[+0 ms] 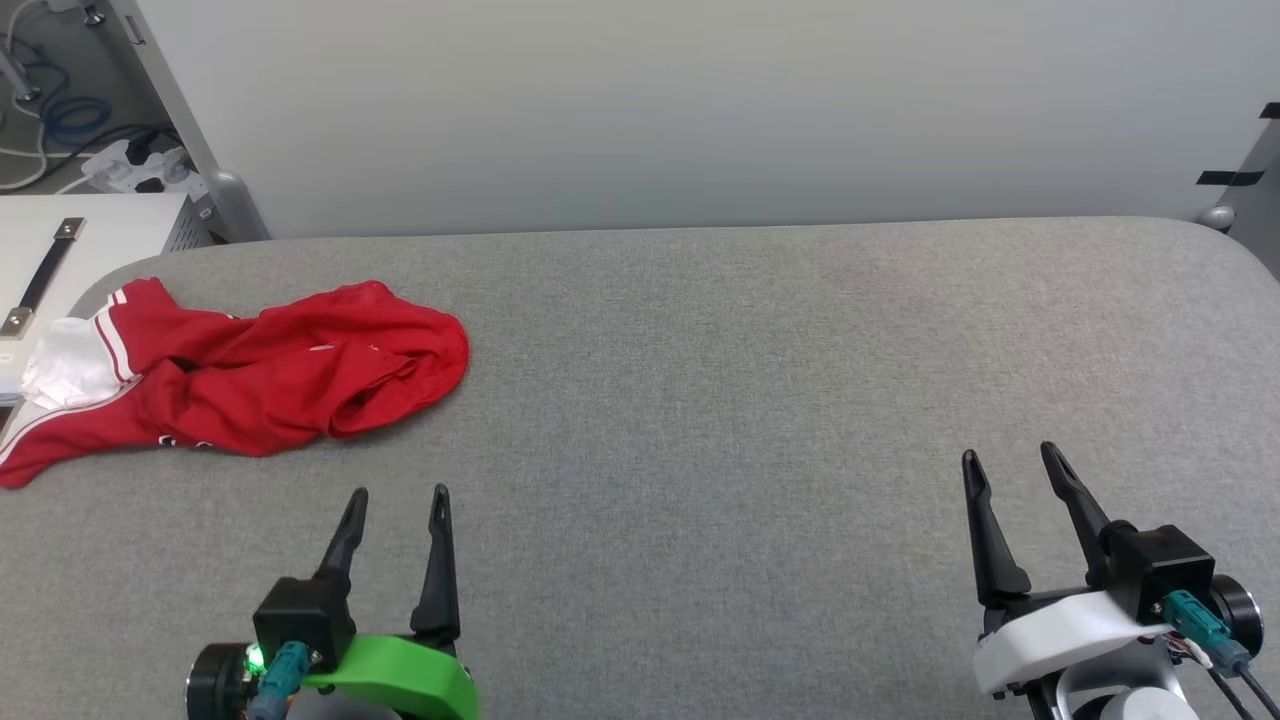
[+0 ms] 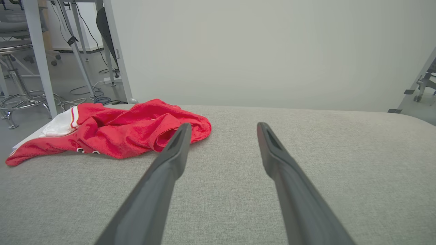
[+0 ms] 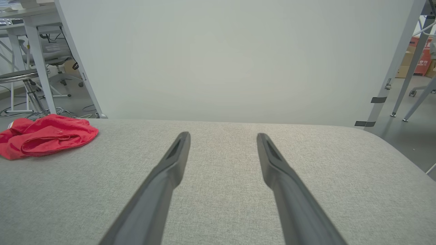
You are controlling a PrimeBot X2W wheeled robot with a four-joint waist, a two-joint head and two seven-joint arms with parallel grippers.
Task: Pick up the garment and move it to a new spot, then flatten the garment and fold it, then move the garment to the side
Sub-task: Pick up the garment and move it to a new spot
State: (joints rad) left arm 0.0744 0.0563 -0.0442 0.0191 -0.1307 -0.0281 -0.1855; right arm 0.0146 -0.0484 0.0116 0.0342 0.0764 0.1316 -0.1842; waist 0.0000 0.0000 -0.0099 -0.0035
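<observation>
- A red jersey shirt [image 1: 290,370] lies crumpled in a loose heap at the far left of a grey fabric-covered desk [image 1: 720,380], near the rounded back corner.
- A white sleeve [image 1: 62,368] with red and white striped trim sticks out at the heap's left end, right at the desk's edge. A narrow strip of red cloth trails toward the near left edge.
- A sliver of black and white print shows on the heap's near fold, too little to read.
- The left tool [image 1: 400,492], on a green mount, sits at the lower left of the head view. Its two dark fingers are spread apart with nothing between them. They point toward the shirt's right end, with bare desk between them and the cloth.
- The right tool [image 1: 1008,452], on a white mount, sits at the lower right. Its fingers are also spread and empty, well apart from the shirt.
- A plain pale wall panel [image 1: 700,100] stands just behind the desk's far edge.
- Beyond the desk's left corner, a power strip [image 1: 140,165] and loose cables lie on the floor.
</observation>
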